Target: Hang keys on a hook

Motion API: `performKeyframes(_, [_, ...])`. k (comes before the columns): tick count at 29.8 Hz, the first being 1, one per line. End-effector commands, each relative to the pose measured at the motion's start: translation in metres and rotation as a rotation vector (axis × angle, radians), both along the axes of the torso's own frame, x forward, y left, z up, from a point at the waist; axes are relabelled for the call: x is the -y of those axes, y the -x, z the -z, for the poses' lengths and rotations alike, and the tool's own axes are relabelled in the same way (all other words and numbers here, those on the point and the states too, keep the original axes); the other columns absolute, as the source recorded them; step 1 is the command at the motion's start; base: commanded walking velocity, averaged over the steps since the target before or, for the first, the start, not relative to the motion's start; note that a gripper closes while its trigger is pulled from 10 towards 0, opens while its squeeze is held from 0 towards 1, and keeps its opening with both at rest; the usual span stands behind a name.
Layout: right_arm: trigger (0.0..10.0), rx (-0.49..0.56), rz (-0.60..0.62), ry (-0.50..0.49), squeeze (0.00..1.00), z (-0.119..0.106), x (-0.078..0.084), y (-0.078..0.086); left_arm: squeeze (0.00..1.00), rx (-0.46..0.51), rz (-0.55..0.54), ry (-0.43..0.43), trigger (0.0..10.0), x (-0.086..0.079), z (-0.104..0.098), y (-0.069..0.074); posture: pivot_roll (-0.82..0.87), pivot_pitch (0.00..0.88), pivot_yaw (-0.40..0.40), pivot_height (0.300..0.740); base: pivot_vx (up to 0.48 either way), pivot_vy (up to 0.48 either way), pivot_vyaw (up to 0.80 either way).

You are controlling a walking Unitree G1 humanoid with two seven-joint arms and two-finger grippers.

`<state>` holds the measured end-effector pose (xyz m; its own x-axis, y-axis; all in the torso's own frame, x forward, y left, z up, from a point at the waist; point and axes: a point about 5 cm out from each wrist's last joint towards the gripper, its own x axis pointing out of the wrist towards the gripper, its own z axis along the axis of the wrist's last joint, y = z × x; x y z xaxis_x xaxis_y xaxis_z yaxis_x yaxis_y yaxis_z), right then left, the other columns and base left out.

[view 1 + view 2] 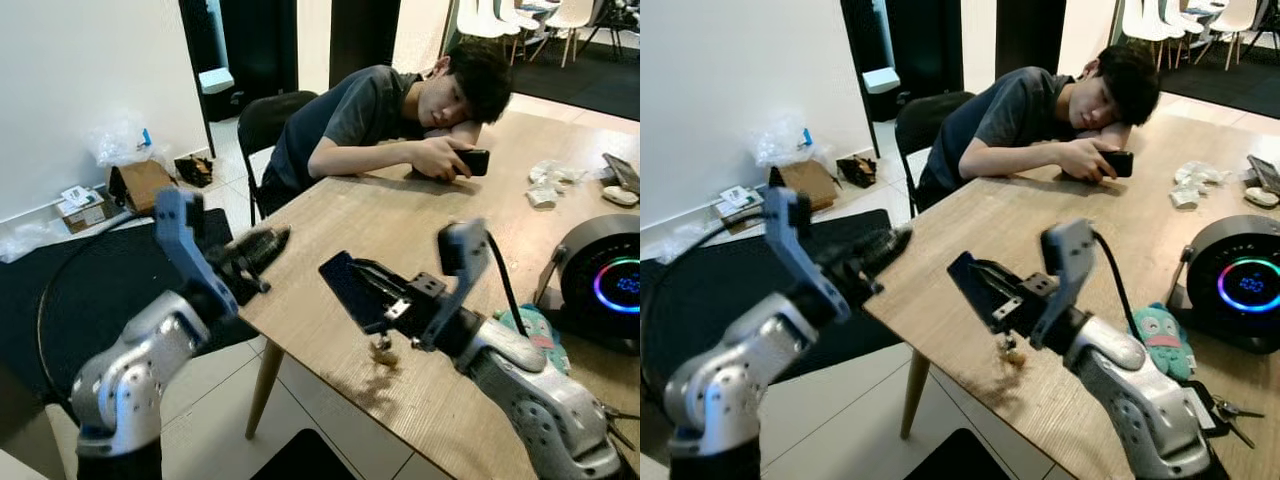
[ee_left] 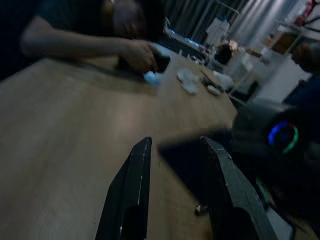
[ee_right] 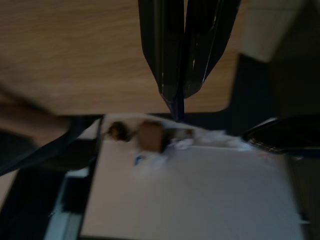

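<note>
While a person (image 1: 400, 115) rests on it, the wooden table (image 1: 380, 240) looks cluttered.

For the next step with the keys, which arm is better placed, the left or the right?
Probably the right. The right pincer is shut above the table, and a small brownish thing, perhaps the keys, sits just beneath that arm. The left pincer is open at the table's edge, holding nothing.

A person (image 1: 370, 125) sat on a black chair (image 1: 265, 120) and leaned on the wooden table (image 1: 400, 220), head on one arm, holding a dark phone (image 1: 472, 162). A round black speaker (image 1: 605, 280) with a glowing ring stood near a teal plush toy (image 1: 1160, 340), with crumpled wrappers (image 1: 545, 185) farther back. On the floor by the wall lay a cardboard box (image 1: 140, 185).
</note>
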<state>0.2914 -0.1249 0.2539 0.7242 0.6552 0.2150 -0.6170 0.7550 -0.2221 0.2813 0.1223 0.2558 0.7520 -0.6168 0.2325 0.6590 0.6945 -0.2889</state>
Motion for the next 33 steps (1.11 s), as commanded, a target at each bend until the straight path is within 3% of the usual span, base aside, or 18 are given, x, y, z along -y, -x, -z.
performKeyframes(1, [10.0,0.051,0.039,0.023,0.0,-0.001,0.0,-0.002,0.0,0.005,-0.04,-0.048,10.0,-0.005,0.001,-0.001,0.06,0.134,0.041,0.74,0.0,0.0,0.0])
performKeyframes(5, [10.0,0.153,0.192,-0.009,0.0,-0.014,0.007,-0.014,0.0,0.019,-0.187,-0.184,10.0,-0.008,0.008,-0.013,0.05,0.129,0.041,0.74,0.0,0.0,0.0])
performKeyframes(10, [10.0,0.183,0.266,-0.082,0.0,-0.02,0.012,-0.02,0.0,0.039,-0.204,-0.251,10.0,-0.006,0.01,-0.013,0.05,0.126,0.042,0.74,0.0,0.0,0.0])
performKeyframes(16, [10.0,0.268,0.372,-0.148,0.0,-0.03,0.011,-0.029,0.0,-0.01,-0.125,-0.251,10.0,0.01,0.022,-0.006,0.05,0.12,0.048,0.74,0.0,0.0,0.0])
performKeyframes(19, [10.0,0.285,0.38,-0.164,0.0,-0.033,0.009,-0.031,0.0,-0.036,-0.058,-0.237,10.0,0.019,0.028,-0.001,0.05,0.119,0.047,0.74,0.0,0.0,0.0])
performKeyframes(21, [10.0,0.305,0.385,-0.181,0.0,-0.037,0.006,-0.034,0.0,-0.048,0.044,-0.259,10.0,0.033,0.036,0.008,0.05,0.118,0.045,0.74,0.0,0.0,0.0])
performKeyframes(33, [10.0,0.315,0.406,-0.254,0.0,-0.038,-0.011,-0.05,0.0,-0.064,0.083,-0.192,10.0,0.072,0.032,0.008,0.06,0.125,0.041,0.74,0.0,0.0,0.0])
